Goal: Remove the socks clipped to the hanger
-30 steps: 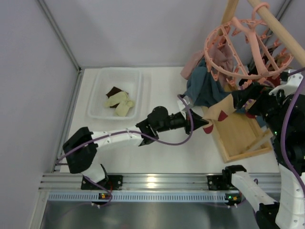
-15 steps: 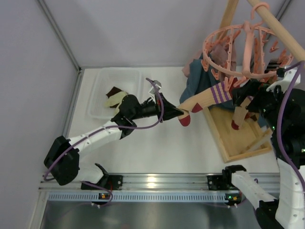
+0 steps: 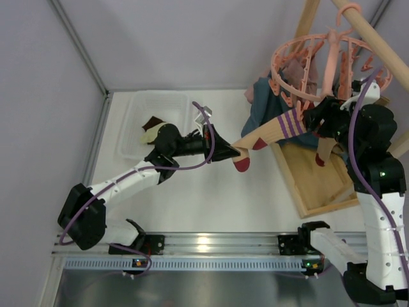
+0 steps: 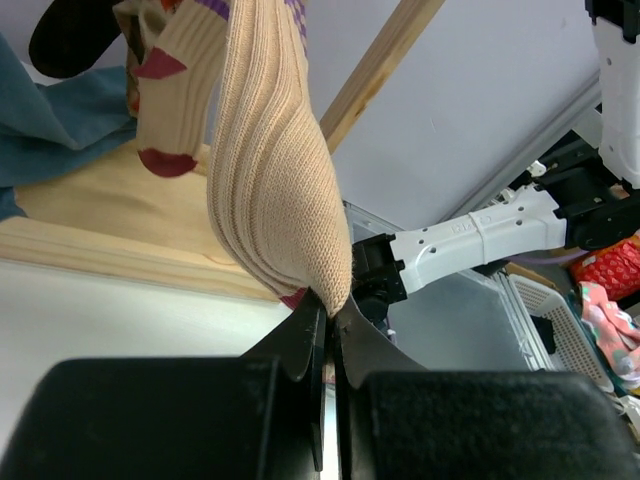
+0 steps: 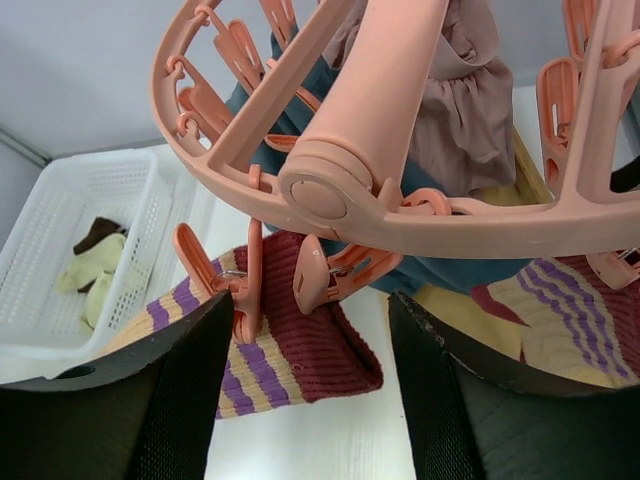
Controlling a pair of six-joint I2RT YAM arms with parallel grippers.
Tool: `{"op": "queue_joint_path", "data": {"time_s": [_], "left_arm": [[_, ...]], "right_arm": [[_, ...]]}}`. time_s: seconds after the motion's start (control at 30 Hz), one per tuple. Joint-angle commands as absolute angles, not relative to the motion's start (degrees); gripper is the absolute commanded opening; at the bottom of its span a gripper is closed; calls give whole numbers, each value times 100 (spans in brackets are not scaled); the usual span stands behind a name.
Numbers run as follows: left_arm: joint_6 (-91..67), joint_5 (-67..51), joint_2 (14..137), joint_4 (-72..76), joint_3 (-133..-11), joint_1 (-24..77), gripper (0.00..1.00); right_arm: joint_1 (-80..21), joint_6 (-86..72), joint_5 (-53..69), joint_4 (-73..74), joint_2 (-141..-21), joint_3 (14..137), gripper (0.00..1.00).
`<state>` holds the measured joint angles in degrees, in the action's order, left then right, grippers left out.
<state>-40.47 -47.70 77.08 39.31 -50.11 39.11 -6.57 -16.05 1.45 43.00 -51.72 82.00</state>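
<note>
Tan ribbed sock (image 3: 271,131) stretches from a clip of the hanger (image 5: 345,185) over the table's (image 3: 211,198) right side, its toe hanging from the clenched left gripper (image 3: 238,152). The right gripper (image 5: 310,300) straddles two clips, jaws apart, though whether they touch is unclear. A second sock (image 3: 319,157) is half hidden behind that arm.

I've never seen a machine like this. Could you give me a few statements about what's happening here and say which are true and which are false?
1. The left fingers pinch the toe end of the tan striped sock. True.
2. The basket is empty. False: a dark sock and pale yellow socks lie in it.
3. A clip on the hanger grips the sock's maroon cuff. True.
4. The right fingers are clamped shut on a blue cloth. False: they stand apart just under the hanger, holding nothing.
</note>
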Motion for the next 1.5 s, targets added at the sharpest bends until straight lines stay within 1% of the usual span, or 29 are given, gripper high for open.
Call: {"op": "queue_joint_path", "data": {"time_s": [0.0,0.37,0.53,0.67,0.83,1.03,1.27,1.37,1.47], "left_arm": [[-4087,-4983,7541,4192,-4975,3876,2],[-4148,-5010,7603,4192,-4975,3876,2],[-4148,-5036,7629,4192,-4975,3876,1],[-4166,-5036,7690,4192,-4992,3876,1],[-4201,-5027,7752,4184,-5018,3876,1],[-4228,-5054,7805,4192,-5045,3876,1],[-4210,-5080,7752,4192,-5001,3876,0],[-4201,-5080,7769,4192,-4992,3876,0],[-4210,-5089,7796,4192,-4992,3876,0]], "right_arm": [[-598,-1635,35,3507,-4975,8060,60],[-580,-1731,-316,2901,-4913,7559,56],[-554,-1766,-395,2445,-4729,7217,51],[-536,-1732,-369,2338,-4641,7181,47],[-527,-1705,-246,2302,-4483,7207,46],[-519,-1635,-255,2434,-4588,7260,48],[-483,-1635,-167,2092,-4614,6996,46],[-457,-1582,-62,1864,-4588,6865,42],[-440,-1538,122,1688,-4588,6776,32]]}}
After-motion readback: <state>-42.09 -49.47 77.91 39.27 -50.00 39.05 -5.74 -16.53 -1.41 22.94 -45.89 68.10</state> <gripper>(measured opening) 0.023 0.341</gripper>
